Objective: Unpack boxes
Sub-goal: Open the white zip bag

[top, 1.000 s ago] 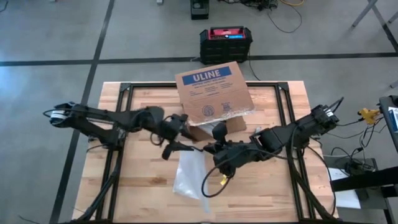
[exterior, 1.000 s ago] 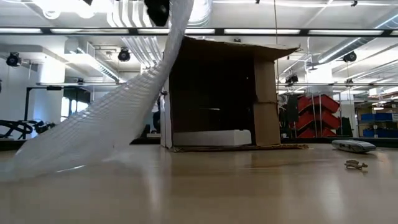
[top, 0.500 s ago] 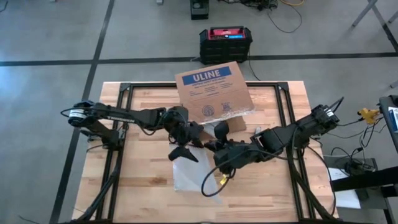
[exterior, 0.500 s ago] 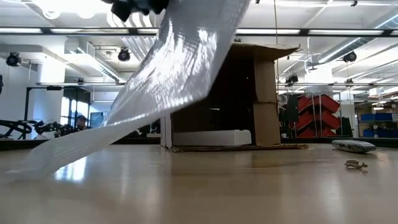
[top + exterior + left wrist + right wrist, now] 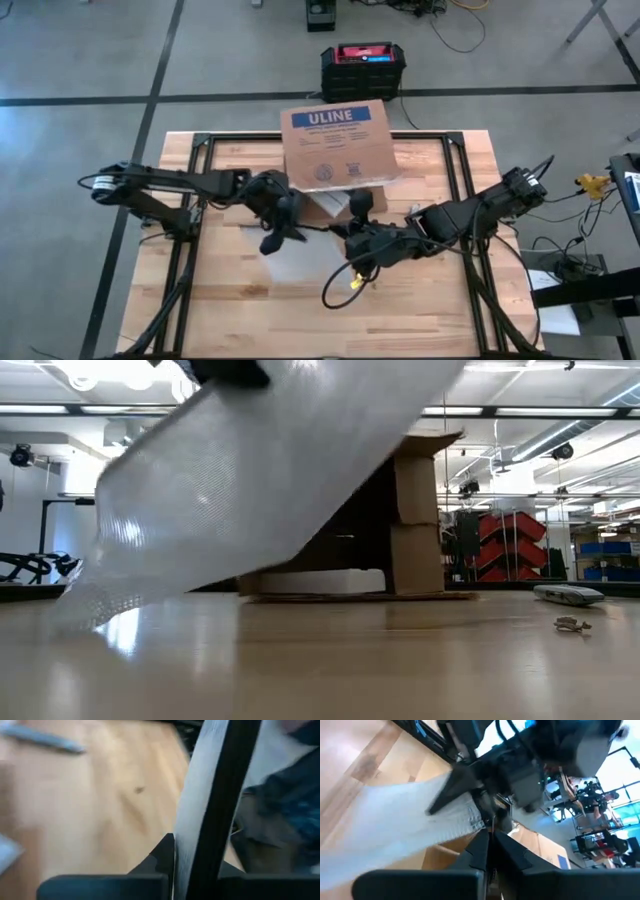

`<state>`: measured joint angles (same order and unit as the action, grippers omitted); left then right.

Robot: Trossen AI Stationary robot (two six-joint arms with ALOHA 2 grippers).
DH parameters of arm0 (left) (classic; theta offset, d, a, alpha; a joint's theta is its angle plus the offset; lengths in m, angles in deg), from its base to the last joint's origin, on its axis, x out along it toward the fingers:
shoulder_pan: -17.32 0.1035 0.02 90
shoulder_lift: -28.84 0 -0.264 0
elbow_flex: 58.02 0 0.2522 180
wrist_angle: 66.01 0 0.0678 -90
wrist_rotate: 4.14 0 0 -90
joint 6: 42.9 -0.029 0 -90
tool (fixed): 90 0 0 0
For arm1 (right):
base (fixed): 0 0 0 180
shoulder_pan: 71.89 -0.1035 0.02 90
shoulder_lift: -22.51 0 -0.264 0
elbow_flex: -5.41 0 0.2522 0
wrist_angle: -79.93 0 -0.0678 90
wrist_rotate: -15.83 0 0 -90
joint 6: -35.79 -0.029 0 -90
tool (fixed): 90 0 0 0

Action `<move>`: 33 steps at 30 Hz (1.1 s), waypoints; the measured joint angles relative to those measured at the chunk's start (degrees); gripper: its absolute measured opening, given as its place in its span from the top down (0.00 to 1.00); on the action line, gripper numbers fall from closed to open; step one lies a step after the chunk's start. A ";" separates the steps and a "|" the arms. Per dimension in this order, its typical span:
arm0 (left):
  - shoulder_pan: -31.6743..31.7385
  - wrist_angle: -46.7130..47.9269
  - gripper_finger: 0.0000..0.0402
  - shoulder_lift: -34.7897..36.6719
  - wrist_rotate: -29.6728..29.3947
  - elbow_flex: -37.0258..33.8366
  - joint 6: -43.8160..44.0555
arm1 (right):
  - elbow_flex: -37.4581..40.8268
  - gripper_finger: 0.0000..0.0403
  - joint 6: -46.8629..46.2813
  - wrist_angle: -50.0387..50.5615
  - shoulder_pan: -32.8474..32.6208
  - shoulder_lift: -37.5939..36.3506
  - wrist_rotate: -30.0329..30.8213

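- Grey concrete floor with dark tape lines surrounds a pale butcher-block table (image 5: 230, 300) on a black frame
- Brown corrugated box (image 5: 338, 145) sits at the table's far edge, lying on its side, its blue "ULINE" panel facing up and its open mouth turned toward the table's middle; its long axis runs across the table
- From table height the box (image 5: 415, 510) shows a dark hollow interior, a taped flap edge and a white slab on its floor
- Clear plastic bag (image 5: 250, 490), thin and finely ribbed, hangs in a slanted sheet just in front of the box mouth, glossy where light catches it
- Left gripper (image 5: 283, 225) is just in front of the box, fingers (image 5: 220, 805) pressed together on the bag (image 5: 192, 815)
- Right gripper (image 5: 352, 238) is beside it, near the box mouth, its fingers (image 5: 482, 847) pinched on the bag (image 5: 395, 835) too
- Black-and-red case (image 5: 363, 68) stands on the floor beyond the box
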<state>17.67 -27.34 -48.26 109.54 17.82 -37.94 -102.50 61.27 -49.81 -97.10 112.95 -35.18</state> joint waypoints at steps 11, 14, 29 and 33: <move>-10.09 8.20 1.00 15.13 -22.22 -0.04 5.38 | -0.04 0.60 -3.73 -4.17 0.43 -0.39 -1.07; -15.17 8.91 1.00 14.93 -30.85 -0.98 6.91 | 0.17 0.53 -8.20 -4.43 0.82 -0.42 -6.25; -24.84 21.38 1.00 0.57 -61.23 6.09 10.44 | 7.74 0.53 -19.75 -4.78 0.98 0.10 -7.88; -26.88 25.50 1.00 -4.71 -67.59 9.42 10.24 | 11.47 0.56 -21.80 -5.98 0.98 1.24 -4.25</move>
<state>-9.21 -1.84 -52.97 41.95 27.25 -27.70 -91.03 39.47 -55.79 -96.12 114.18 -39.43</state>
